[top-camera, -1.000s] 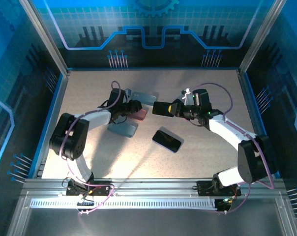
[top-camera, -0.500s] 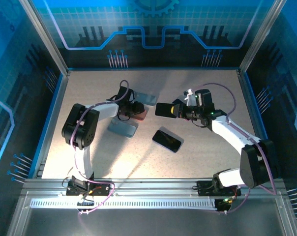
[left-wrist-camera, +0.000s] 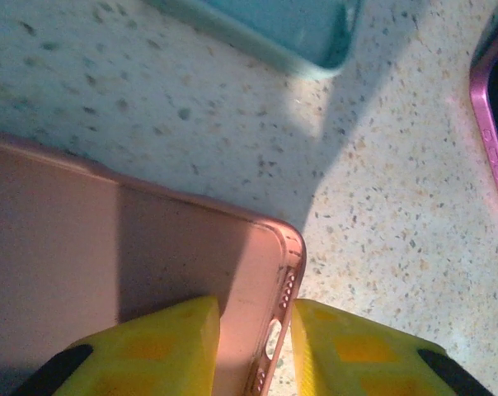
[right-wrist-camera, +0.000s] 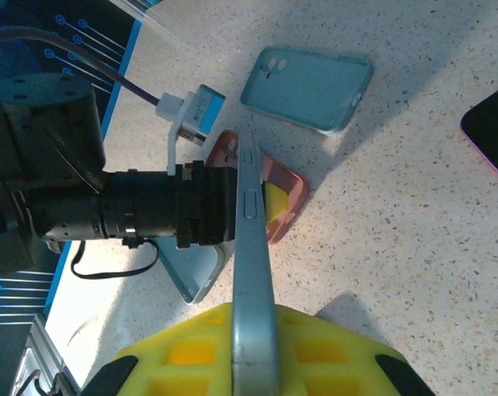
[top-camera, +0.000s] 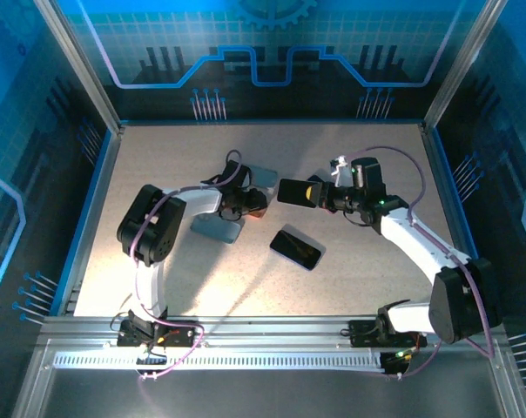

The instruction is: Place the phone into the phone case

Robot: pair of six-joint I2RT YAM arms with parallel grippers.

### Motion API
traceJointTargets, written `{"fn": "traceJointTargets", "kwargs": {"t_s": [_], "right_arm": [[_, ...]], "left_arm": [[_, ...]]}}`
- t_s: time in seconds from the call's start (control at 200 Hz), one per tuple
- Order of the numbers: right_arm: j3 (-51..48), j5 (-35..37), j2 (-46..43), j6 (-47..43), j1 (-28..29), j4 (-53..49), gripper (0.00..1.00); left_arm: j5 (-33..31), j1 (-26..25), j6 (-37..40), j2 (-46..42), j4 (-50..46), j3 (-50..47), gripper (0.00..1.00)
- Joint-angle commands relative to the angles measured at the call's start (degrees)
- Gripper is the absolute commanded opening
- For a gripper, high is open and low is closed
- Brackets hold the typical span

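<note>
Left wrist view: the left gripper [left-wrist-camera: 253, 334] is pinched on the end wall of a pink phone case [left-wrist-camera: 109, 239], which is smooth and soft-looking, with a rounded corner and small port holes, over the speckled tabletop [left-wrist-camera: 381, 206]. In the right wrist view, the right gripper [right-wrist-camera: 253, 338] is clamped on a slim phone [right-wrist-camera: 251, 231] held on edge, its grey buttoned side showing. The phone's long axis runs straight out toward the case, close to it but apart. Seen from above, the phone is to the right of the case, so I judge the right arm should bring it in. A teal case [right-wrist-camera: 311, 87] and a pink-rimmed dark handset [top-camera: 296, 248] lie nearby.
</note>
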Motion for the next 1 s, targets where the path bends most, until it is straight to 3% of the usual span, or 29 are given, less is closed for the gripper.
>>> {"fn": "traceJointTargets", "kwargs": {"t_s": [0.0,0.275,0.49,0.725,0.996], "right_arm": [[0.35,-0.78,-2.51,-0.4,-1.04,-0.14,0.0],[-1.09,-2.15,-2.66,2.75,-1.43,0.92,0.0],[-0.36,-3.82,1.33,5.57,2.59,4.97,0.0],[3.16,-1.47,8.62,9.7,7.79,9.31,0.0],[5.94,-1.27,16.42,13.08,11.79,15.2,0.0]], "left_arm": [[2.59,-2.61,-6.05,-0.83,2.25,-3.17,0.3],[-0.36,-2.5,-9.87,-10.96,5.54,-7.95,0.3],[-0.38,5.58,-5.87,-18.99,2.06,-10.02,0.31],[0.43,12.05,-1.63,-17.16,1.27,-10.0,0.32],[1.85,13.02,-0.61,-10.54,4.64,-10.07,0.31]]}}
